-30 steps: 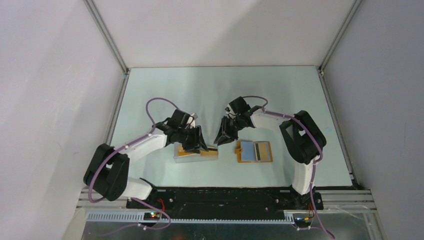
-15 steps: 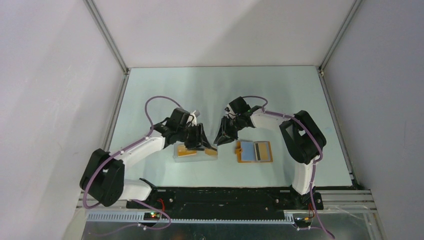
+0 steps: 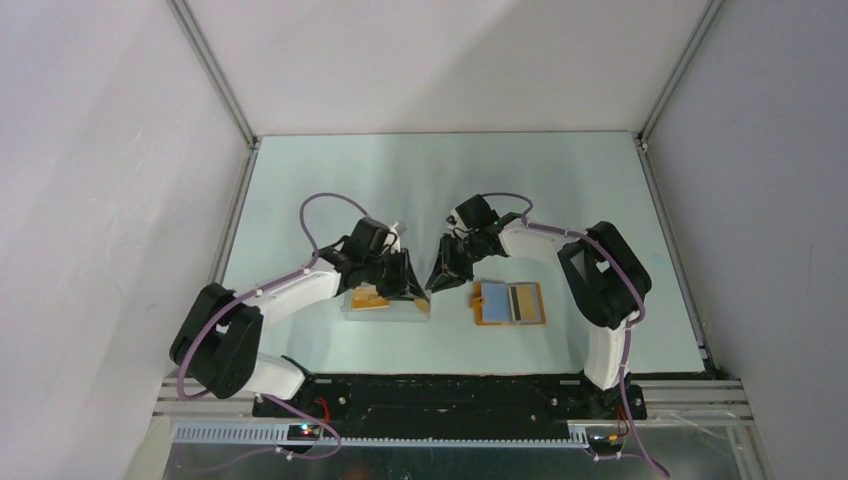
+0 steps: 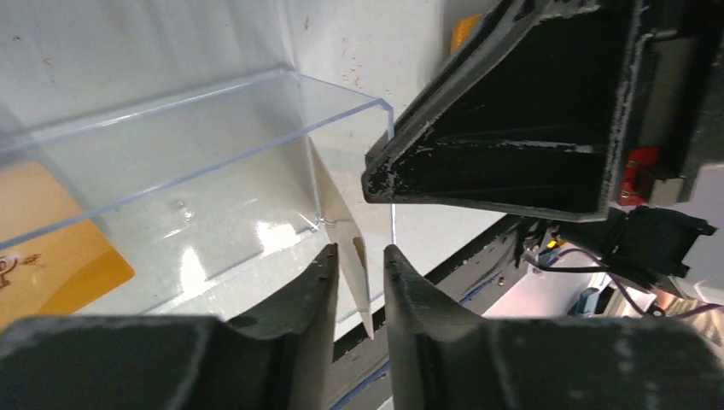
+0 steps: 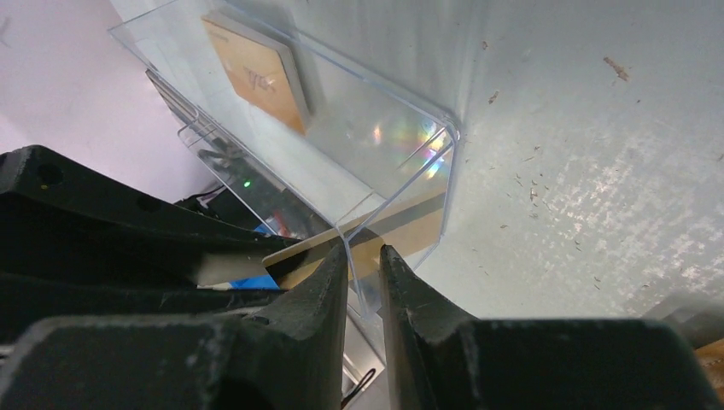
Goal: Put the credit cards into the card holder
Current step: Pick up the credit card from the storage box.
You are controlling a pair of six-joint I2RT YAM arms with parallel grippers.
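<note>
In the left wrist view we see the card (image 4: 51,248) inside the clear box (image 4: 196,128) only in part, cut off by the frame's edge.

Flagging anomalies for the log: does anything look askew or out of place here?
Yes. One credit card stands on edge at a corner of the clear box, pinched in the left end effector, while a second card lies flat inside. The right end effector crowds the same corner. The card holder lies open, apart.

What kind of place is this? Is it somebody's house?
Probably a robot lab booth, not a house. The left arm and right arm are bolted at the edge of a table, plain white walls on metal rails close it in, and purple cables hang loose.
</note>
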